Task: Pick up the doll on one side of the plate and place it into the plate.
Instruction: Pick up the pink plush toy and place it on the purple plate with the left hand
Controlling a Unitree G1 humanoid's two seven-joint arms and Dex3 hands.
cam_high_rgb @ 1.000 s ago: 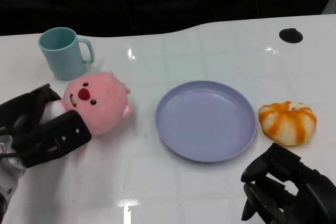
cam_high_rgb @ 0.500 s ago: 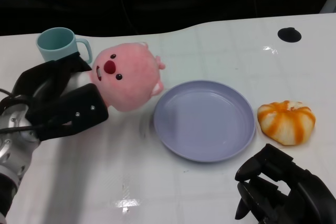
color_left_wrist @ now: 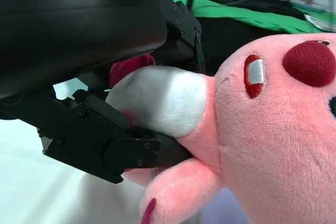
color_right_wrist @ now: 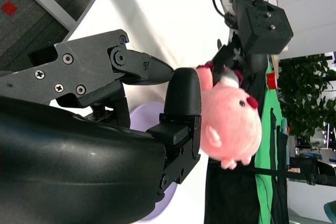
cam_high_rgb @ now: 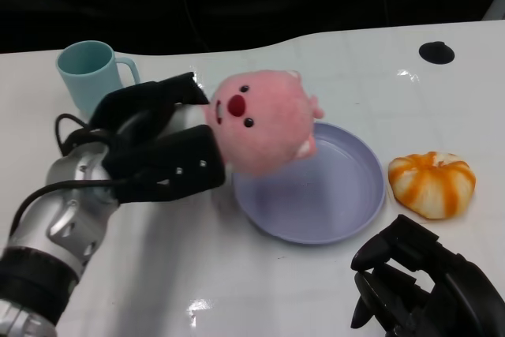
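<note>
head view: the left hand (cam_high_rgb: 158,155) gripped the doll (cam_high_rgb: 264,120) in the air, over the plate's (cam_high_rgb: 347,195) far-left rim, plate just below on the white table (cam_high_rgb: 197,258). the right hand (cam_high_rgb: 426,282) hung curled, holding nothing.
left wrist view: fingers (color_left_wrist: 121,145) clamped the doll's body.
right wrist view: dark floor, a plant (color_right_wrist: 304,98) behind.

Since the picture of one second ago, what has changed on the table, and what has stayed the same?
The left hand, holding the pink plush doll, lifted it off the table beside the teal mug and carried it toward the lavender plate; the doll now hangs over the plate's far-left rim. The mug, plate, orange-striped bun and right hand stayed where they were.
</note>
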